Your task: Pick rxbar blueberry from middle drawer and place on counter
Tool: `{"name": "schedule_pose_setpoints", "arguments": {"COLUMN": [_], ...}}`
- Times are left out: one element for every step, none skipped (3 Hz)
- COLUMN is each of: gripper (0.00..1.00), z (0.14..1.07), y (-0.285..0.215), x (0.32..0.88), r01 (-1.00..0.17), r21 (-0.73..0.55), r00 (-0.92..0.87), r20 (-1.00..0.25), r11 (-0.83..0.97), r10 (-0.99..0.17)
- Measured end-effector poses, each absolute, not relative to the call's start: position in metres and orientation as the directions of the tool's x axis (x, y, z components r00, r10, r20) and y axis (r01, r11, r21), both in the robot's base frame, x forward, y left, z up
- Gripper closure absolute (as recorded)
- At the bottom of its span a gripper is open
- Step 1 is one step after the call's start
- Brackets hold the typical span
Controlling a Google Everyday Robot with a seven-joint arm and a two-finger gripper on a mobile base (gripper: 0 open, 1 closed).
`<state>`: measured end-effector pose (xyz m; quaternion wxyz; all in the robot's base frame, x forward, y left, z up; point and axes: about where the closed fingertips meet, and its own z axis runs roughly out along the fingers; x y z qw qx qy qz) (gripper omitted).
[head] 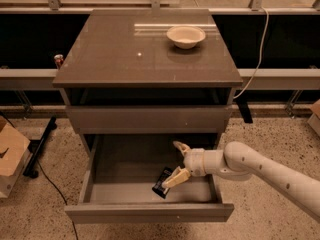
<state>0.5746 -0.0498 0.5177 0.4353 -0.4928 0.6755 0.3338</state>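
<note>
The gripper [177, 162] sits inside the open drawer [149, 212], toward its right side, on an arm [260, 170] that reaches in from the right. Its two fingers are spread wide and hold nothing. One finger points up and back toward the rear of the drawer. The other angles down and left toward the front.

The snack bar [161, 183] lies on the drawer floor, right of centre and near the front wall, just left of and below the lower fingertip. That tip looks to be touching the bar's right edge or overlapping it, but contact can't be confirmed from this angle. The bar's long axis runs diagonally, from front-left to back-right, approx. in line with the lower finger. So the bar is beside one finger, not in the gap between the two. The grasp likely needs the hand shifted left and toward the front so the fingers straddle the bar across its narrow width.

Above is a closed drawer front [147, 118]. Above that is the counter [110, 54], with a white bowl [185, 36] at the back right. The rest of the top is bare, incl. the whole left half. A cardboard box [10, 156] is on the floor, far left.
</note>
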Motion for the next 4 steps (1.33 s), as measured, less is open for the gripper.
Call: {"name": "schedule_pose_setpoints", "arguments": {"gripper": [0.00,0.00,0.00,0.00], "z": [0.488,0.455,0.425,0.392], "y": [-0.035,-0.023,-0.016,-0.016], "x": [0.583,0.588,0.590,0.595], "r01": [-0.961,-0.963,-0.960,-0.952], "r21": [0.028,0.035,0.046,0.060], "r00": [-0.131,-0.134,-0.151,-0.176], "r20": [-0.922,-0.922,-0.916,-0.909], "r11": [0.275,0.268,0.277,0.299], "r10": [-0.365,-0.364,-0.372,-0.377]}}
